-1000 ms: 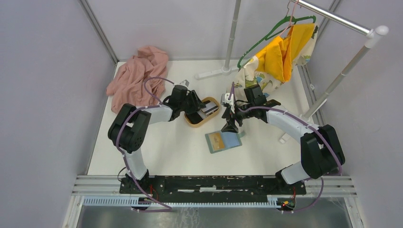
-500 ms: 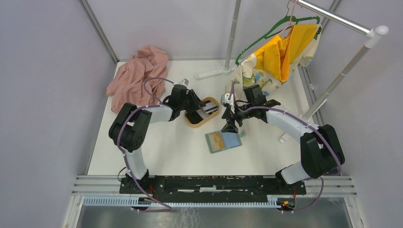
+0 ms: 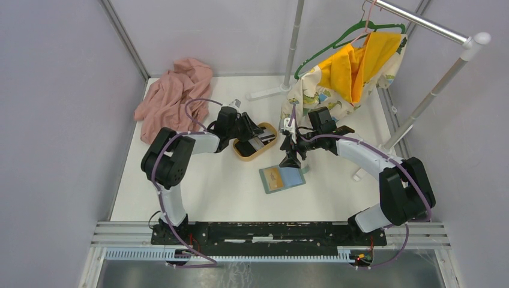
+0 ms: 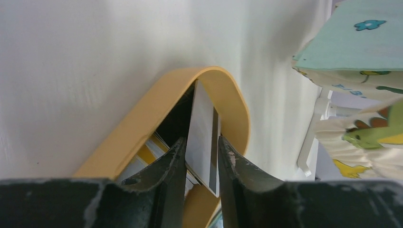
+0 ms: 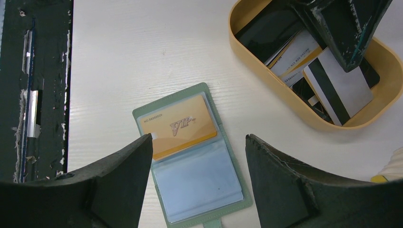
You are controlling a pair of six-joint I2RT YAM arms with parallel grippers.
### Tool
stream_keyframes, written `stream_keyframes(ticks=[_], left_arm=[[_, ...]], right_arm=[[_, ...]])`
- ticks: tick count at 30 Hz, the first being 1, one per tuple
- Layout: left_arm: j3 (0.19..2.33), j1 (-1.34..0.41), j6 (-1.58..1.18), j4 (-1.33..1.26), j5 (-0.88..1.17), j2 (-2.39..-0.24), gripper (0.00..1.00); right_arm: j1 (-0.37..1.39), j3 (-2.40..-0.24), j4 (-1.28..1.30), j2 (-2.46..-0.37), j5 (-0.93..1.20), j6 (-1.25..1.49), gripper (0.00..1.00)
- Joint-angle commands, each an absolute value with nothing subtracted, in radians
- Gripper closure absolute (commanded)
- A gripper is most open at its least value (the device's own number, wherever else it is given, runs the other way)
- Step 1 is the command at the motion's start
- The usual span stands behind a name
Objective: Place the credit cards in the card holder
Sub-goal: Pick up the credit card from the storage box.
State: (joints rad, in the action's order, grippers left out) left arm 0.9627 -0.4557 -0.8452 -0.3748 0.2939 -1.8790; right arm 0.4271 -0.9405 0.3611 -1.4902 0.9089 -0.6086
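Right hand [image 5: 198,142]: fingers spread, suspended over the card holder [image 5: 199,183]. The card holder lies open on the desk [image 5: 142,57], on the near side of the tray [image 5: 285,111], with a gold card [image 5: 178,126] in one slot. Left hand [image 4: 201,156]: inside the tray, closing on a grey-white card [image 4: 202,128] with a dark stripe. Other credit cards [image 5: 294,57] lie in the tray. Pink cloth [image 3: 174,96]: beyond the tray, to the left.

Top view: fixed high above and behind the arm bases [image 3: 172,227], looking steeply down over the whole table [image 3: 210,189]. Left wrist view: very near, sighting along its own fingers [image 4: 167,175] into the tan tray [image 4: 234,97]. Right wrist view: looking straight down, near, upon the card holder [image 5: 197,183] and tray. All three views share the tray.
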Motion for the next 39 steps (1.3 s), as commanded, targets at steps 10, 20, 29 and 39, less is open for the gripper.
stream_keyframes(ticks=[10, 20, 29, 39], left_arm=[[1.055, -0.454, -0.895, -0.438, 0.345, -1.98, 0.64], [1.044, -0.456, -0.886, -0.446, 0.339, -1.962, 0.92], [0.971, -0.456, -0.814, -0.449, 0.29, -1.827, 0.98], [0.932, -0.456, -0.669, -0.481, 0.265, -1.791, 0.97]], right_arm=[[0.422, -0.985, 0.361, -1.505, 0.937, -0.633, 0.23], [0.421, -0.988, 0.366, -1.506, 0.937, -0.639, 0.23], [0.419, -0.987, 0.368, -1.507, 0.939, -0.638, 0.23], [0.42, -0.988, 0.368, -1.514, 0.942, -0.64, 0.23]])
